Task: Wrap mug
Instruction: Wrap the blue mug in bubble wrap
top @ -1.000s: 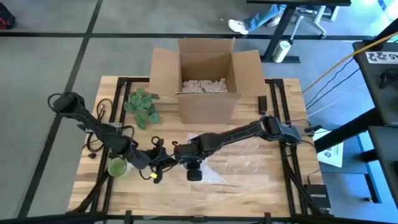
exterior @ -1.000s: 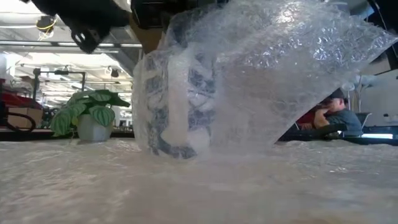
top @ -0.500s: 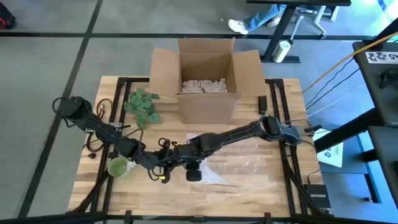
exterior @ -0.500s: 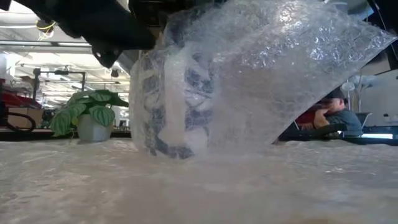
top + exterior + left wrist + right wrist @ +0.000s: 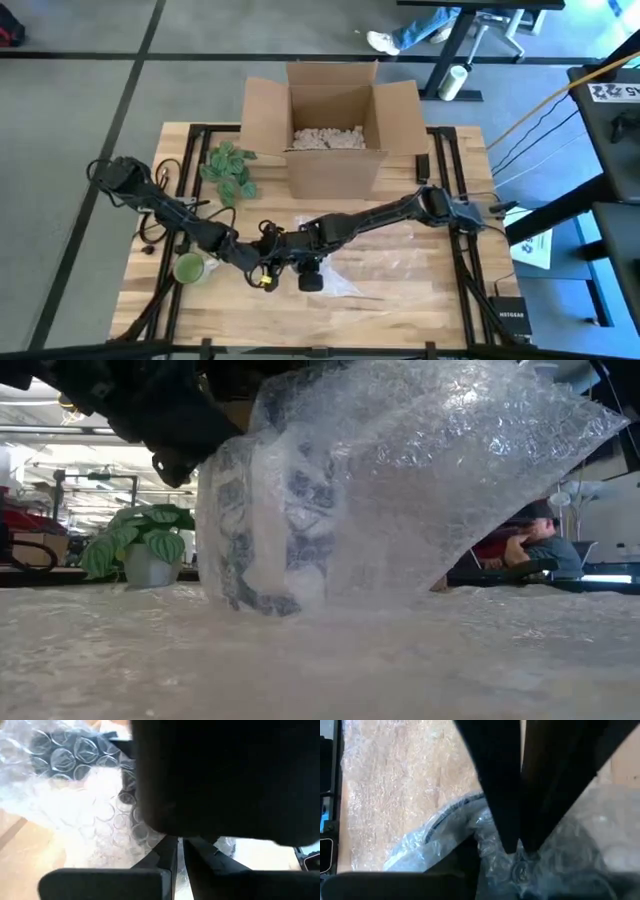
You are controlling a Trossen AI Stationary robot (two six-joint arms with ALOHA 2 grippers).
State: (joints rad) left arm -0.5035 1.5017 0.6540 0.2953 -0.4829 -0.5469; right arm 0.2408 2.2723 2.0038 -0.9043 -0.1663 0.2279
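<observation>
Wooden slat table (image 5: 400,300) on grey floor, office room beyond it in the low view with a seated person (image 5: 535,545) far right behind the table. Open cardboard box (image 5: 330,128) at the table's far middle, pale filler inside. Bubble wrap sheet (image 5: 430,470) spread across the near-centre boards and lifted up over the mug (image 5: 265,525); low view shows the blue-and-white patterned mug standing upright on the wrap, sheet draped over and around it, rising to a peak toward the right. Left arm reaches from the table's left edge to the centre; left gripper (image 5: 268,262) sits right at the wrapped mug, its fingers (image 5: 167,857) nearly together in the wrist view, pinching bubble wrap between them. Right arm stretches in from the right side; right gripper (image 5: 308,262) is just beside the left one over the mug, fingers (image 5: 502,820) drawn together to a point with wrap caught at the tips. Potted plant (image 5: 230,168) left of the box. Green cup (image 5: 189,268) near the table's left front, beside the left arm
</observation>
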